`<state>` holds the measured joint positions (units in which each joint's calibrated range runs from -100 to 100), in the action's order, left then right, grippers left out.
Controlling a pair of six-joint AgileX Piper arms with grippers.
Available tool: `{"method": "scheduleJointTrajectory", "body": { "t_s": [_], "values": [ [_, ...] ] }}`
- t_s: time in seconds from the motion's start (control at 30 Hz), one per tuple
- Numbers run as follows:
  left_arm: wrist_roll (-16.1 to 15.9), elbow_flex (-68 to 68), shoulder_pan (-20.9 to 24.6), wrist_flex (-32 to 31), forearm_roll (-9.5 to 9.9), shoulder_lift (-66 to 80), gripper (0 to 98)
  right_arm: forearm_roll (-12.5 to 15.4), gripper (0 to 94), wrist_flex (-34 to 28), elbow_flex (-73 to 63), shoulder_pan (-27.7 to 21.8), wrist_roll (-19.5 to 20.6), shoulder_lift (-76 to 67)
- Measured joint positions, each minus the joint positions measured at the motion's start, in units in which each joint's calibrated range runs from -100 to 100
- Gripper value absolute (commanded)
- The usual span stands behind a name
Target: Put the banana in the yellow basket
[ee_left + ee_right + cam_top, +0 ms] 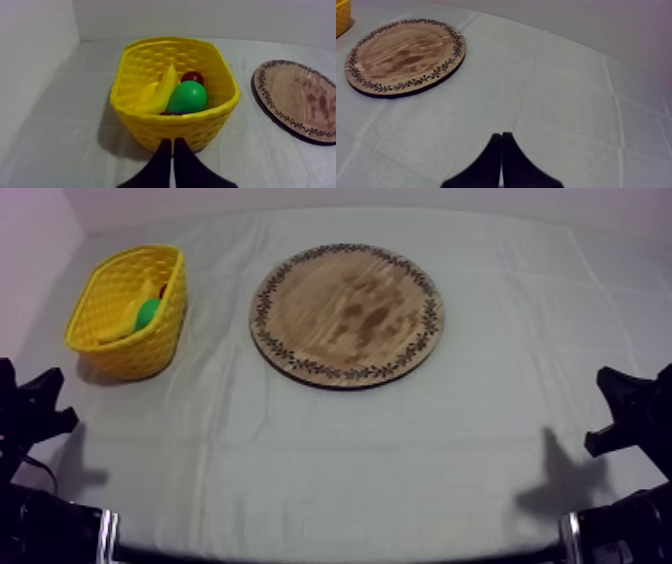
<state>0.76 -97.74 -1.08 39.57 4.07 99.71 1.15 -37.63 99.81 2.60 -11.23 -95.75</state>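
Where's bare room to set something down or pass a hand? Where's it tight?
Free: the whole face of the wooden board; the cloth strip between it and the yellow basket; the broad cloth before the board, between the shut left gripper and right gripper; the cloth right of the board. Crowded: the basket, holding banana, pear, small red fruit.

Black arms (35, 413), tapered black fingers (161, 162)
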Motion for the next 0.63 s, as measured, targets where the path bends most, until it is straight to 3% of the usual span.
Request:
{"method": "scheduleJointTrajectory", "body": {
  "t_s": [0.63],
  "values": [
    [-0.76,-0.2,0.16,-0.67,-0.34,0.0,0.0,0.0,0.3,-0.08,0.0,0.0,0.0,0.0]
  ]
}}
